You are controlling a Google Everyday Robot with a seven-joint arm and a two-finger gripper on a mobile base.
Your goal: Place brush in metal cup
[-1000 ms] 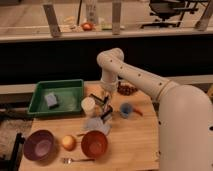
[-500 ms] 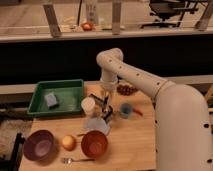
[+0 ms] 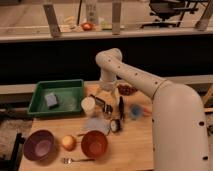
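— Camera view: where is the gripper [image 3: 106, 103] found?
— It is held just right of the cream-white cup [image 3: 88, 106], above the wooden table [image 3: 130, 150]. Its jaws are seen spread, and nothing is clamped between them.
— And the slim black-handled brush [image 3: 121, 106]?
— It is not clearly seen; the nearly upright black shape further right of that cup is a finger of the gripper. The small shiny metal cup [image 3: 115, 125] is set below-right of the cream-white cup. Whether the brush is inside cannot be told. A blue cup [image 3: 135, 111] is placed further right.
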